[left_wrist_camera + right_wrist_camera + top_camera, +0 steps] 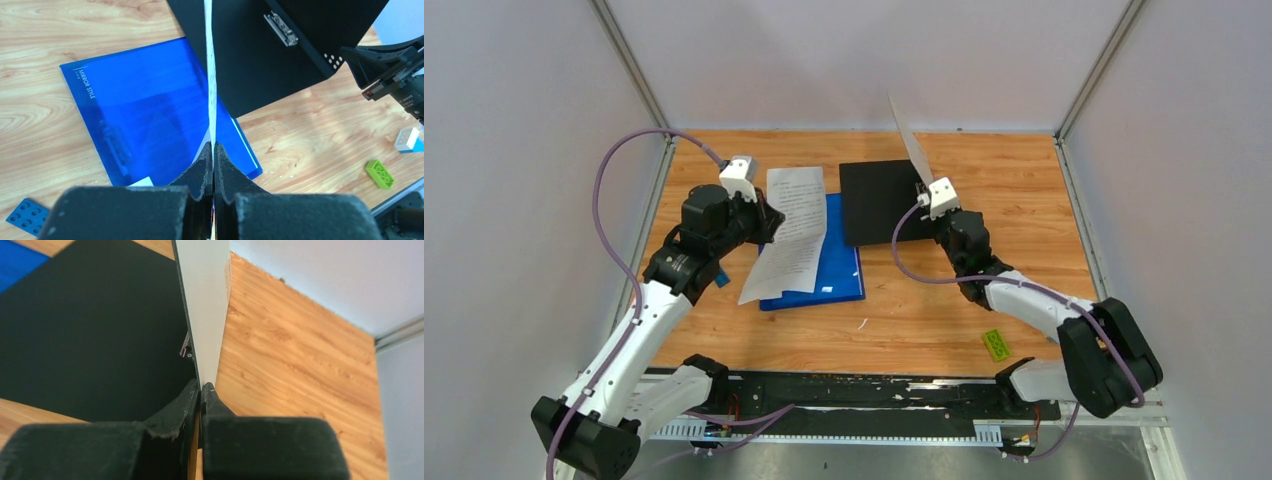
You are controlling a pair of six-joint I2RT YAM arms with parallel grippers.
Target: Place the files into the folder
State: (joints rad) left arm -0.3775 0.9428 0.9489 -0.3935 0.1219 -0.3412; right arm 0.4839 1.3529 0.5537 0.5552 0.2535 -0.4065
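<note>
Files [792,235]: white printed sheets, pinched at their left edge by the left hand [769,225], its fingers shut tight on the paper. In the left wrist view the files [210,75] run edge-on, straight out from between the closed fingertips of the left hand [213,145]. The sheets are over the blue folder [839,265] at centre-left of the tabletop [1014,210], with their near end drooping past that folder's left edge. Can't tell whether the paper touches the blue folder.

The files are not in the black folder [874,200], which lies just to the right of them, flat and open, next to the blue folder's far right corner. A metal clip [281,29] shows on its inside face.

The pale grey cover [911,140] of the black folder stands lifted, tilted up from the folder's right side. The right hand [921,185] is clamped on the cover's near edge. The right wrist view shows the same: right hand [201,386] with fingertips closed on the cover [205,305], and the black folder [90,330] to its left.

The two hands are well apart, with the black folder between them.

A green toy brick [996,345] sits on the near right of the tabletop, and a blue toy brick [22,215] sits near the left arm.
</note>
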